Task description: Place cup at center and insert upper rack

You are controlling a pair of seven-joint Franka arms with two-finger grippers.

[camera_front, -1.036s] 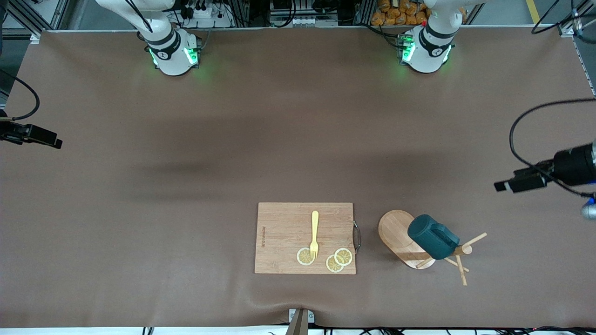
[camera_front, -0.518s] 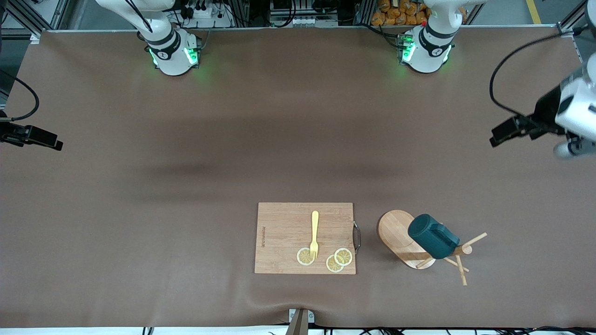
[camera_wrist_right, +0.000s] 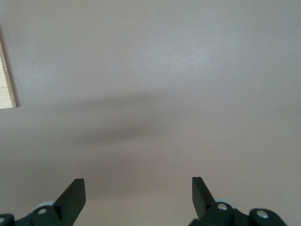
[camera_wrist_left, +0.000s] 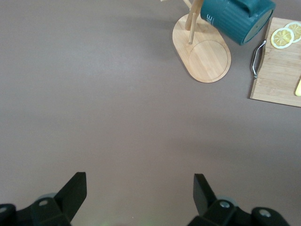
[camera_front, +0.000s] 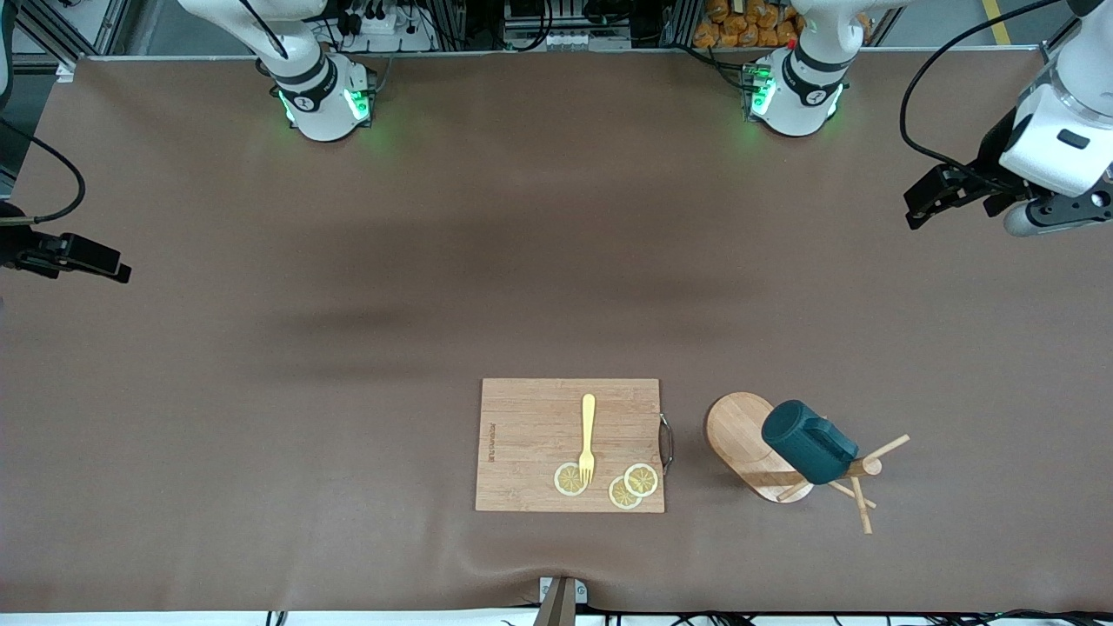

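Observation:
The dark teal cup (camera_front: 809, 452) hangs tilted on the upper rack, a light wooden mug tree with an oval base (camera_front: 737, 430) and thin pegs (camera_front: 861, 502). It stands beside the cutting board, toward the left arm's end. The left wrist view shows the cup (camera_wrist_left: 235, 19) and the rack's base (camera_wrist_left: 207, 59). My left gripper (camera_front: 935, 196) is open and empty over bare table at the left arm's end, well apart from the rack; it also shows in its wrist view (camera_wrist_left: 139, 188). My right gripper (camera_front: 83, 259) is open and empty over bare table at the right arm's end, as its wrist view (camera_wrist_right: 138, 190) shows.
A rectangular bamboo cutting board (camera_front: 530, 435) lies near the front edge, with a yellow fork (camera_front: 588, 435) and lemon slices (camera_front: 633, 485) on it. Its metal handle (camera_front: 667, 442) faces the rack. The brown table mat (camera_front: 435, 261) is bare elsewhere.
My left gripper has swung away from the rack, toward the robots' bases at the left arm's end. My right gripper has shifted slightly. Cup and rack have not moved.

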